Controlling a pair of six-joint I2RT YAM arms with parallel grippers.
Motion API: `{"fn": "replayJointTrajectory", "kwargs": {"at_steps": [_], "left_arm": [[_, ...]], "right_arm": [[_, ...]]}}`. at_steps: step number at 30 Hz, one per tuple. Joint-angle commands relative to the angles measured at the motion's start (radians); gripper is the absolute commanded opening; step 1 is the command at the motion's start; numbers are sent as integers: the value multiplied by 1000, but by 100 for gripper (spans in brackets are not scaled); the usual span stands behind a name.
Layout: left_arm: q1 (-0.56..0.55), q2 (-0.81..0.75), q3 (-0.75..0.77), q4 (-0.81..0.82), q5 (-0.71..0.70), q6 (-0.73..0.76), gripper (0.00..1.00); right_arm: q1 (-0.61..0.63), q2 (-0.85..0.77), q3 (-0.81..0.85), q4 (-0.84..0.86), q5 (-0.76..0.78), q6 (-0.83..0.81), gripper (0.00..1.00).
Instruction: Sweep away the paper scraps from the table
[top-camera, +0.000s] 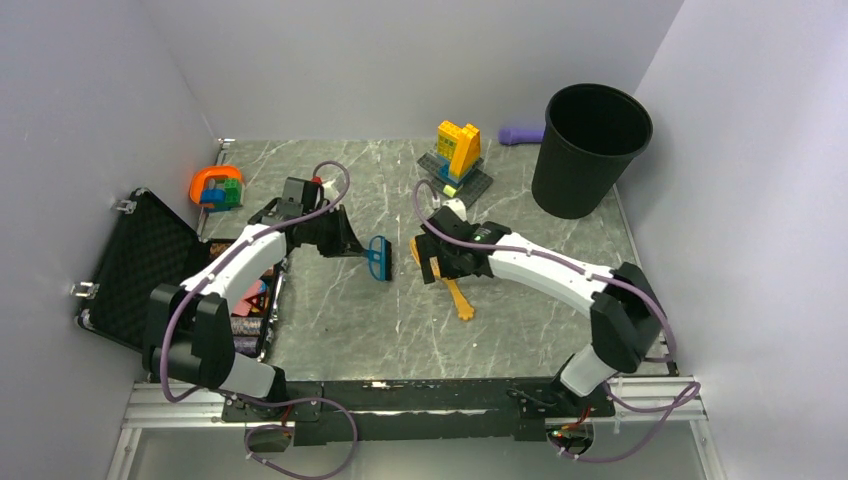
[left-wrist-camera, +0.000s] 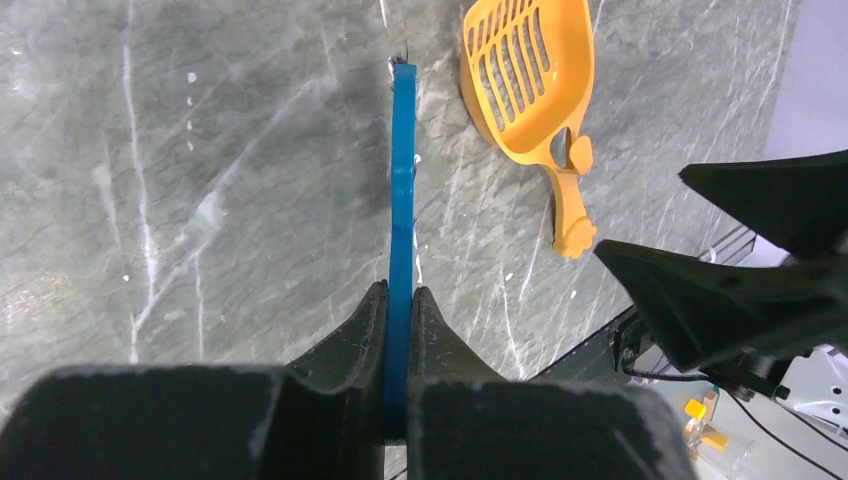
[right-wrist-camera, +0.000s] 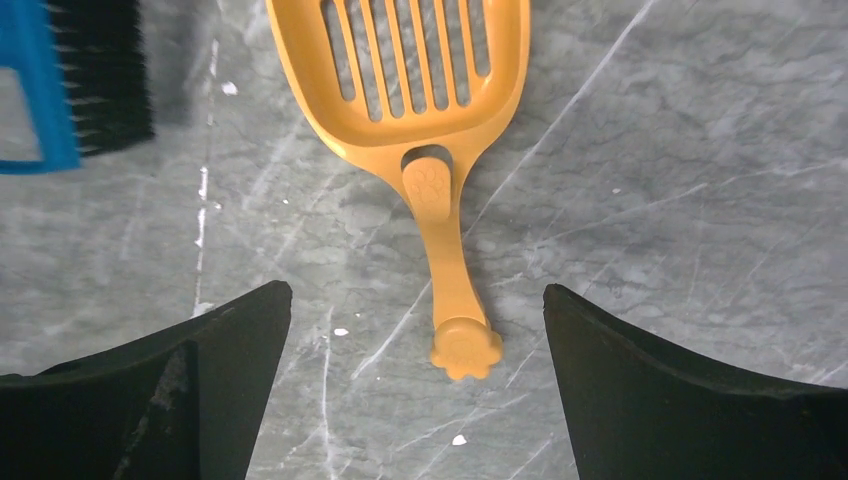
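Observation:
My left gripper (top-camera: 355, 241) is shut on the thin blue handle of the small hand brush (top-camera: 380, 258), which it holds edge-on over the grey marble table (top-camera: 540, 310). In the left wrist view the fingertips (left-wrist-camera: 372, 305) pinch the brush handle (left-wrist-camera: 402, 190). My right gripper (top-camera: 430, 258) is open and empty, hovering over an orange slotted scoop (top-camera: 461, 300) that lies flat. In the right wrist view the scoop's handle (right-wrist-camera: 445, 270) lies between the spread jaws of my right gripper (right-wrist-camera: 415, 296), and the brush (right-wrist-camera: 45, 100) shows at the top left. No paper scraps show on the table. Small coloured bits (top-camera: 254, 297) lie in the case, too small to identify.
A black bin (top-camera: 590, 150) stands at the back right, with a purple object (top-camera: 520, 134) beside it. A yellow-blue brick build (top-camera: 458, 150) is at the back centre. An orange, green and blue toy (top-camera: 217, 188) is at the back left. An open black foam-lined case (top-camera: 140, 265) lies off the table's left edge.

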Motion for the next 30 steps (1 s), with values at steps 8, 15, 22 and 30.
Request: {"fn": "replayJointTrajectory", "kwargs": {"at_steps": [8,15,22,30], "left_arm": [[-27,-23,19,29,-25,-6,96],[-27,-158,114,-95,-227,103,99],[-27,-415,90,-85,-466,183,99],[-27,-750,-111,44,-592,203,99]], "right_arm": [[-2,-165,-56,89,91,11,100],[-3,-216,-47,109,119,0,100],[-3,-436,-77,200,220,-85,100],[-3,-692,-227,310,358,-122,100]]}}
